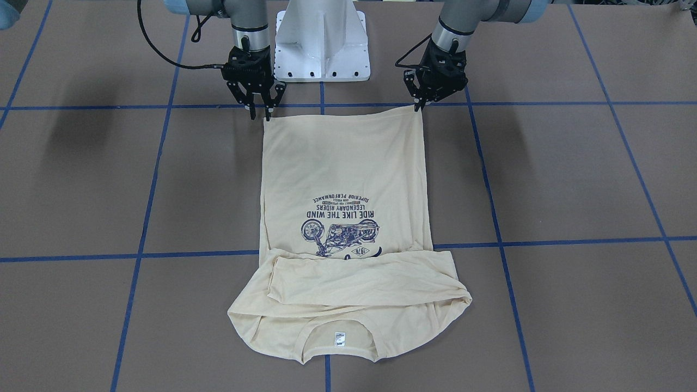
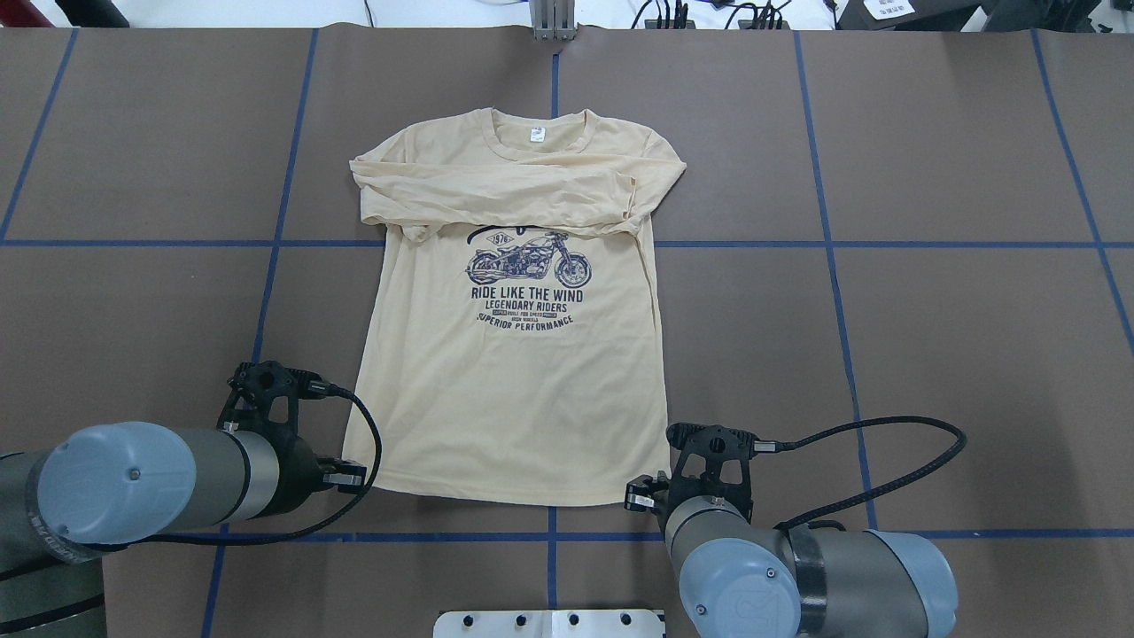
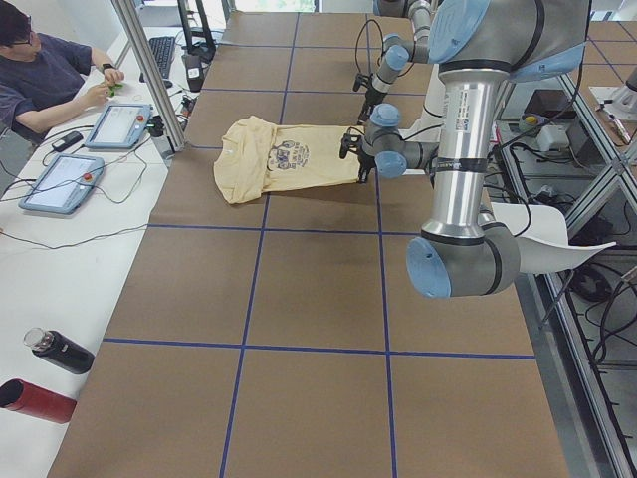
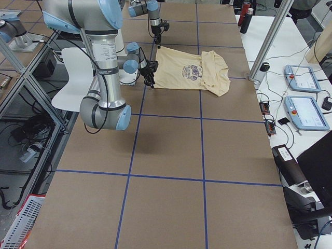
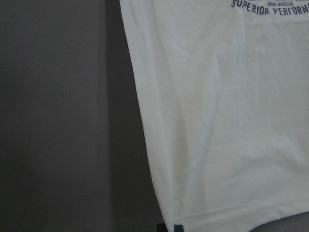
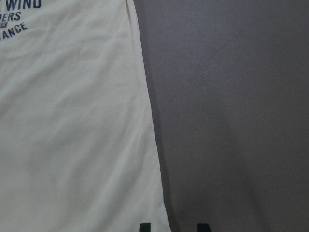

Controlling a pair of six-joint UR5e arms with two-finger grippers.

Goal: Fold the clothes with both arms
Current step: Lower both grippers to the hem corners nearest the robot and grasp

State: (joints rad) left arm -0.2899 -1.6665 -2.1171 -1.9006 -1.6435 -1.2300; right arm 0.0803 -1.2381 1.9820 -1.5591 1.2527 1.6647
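The shirt (image 2: 514,399) is pale yellow and lies flat on the brown table (image 2: 886,337), face up, near the middle. Its neck points away from the robot and its bottom edge is close to the robot. Both long sleeves (image 2: 496,190) lie folded across the chest, one over the other, and they cover the top of the dark blue motorbike print (image 2: 529,266). A small white label (image 2: 537,134) shows inside the neck. The body of the shirt is smooth, with only small wrinkles. The left tool (image 1: 419,104) is at one bottom corner of the shirt, and its fingers are pinched close together on that corner. The right tool (image 1: 260,113) is at the other bottom corner. Its fingers (image 6: 145,227) are partly open, one over the cloth and one over the bare table, with the side edge of the shirt between them. Blue lines (image 2: 886,244) cross the table. A white base (image 1: 321,43) stands between the two arms.
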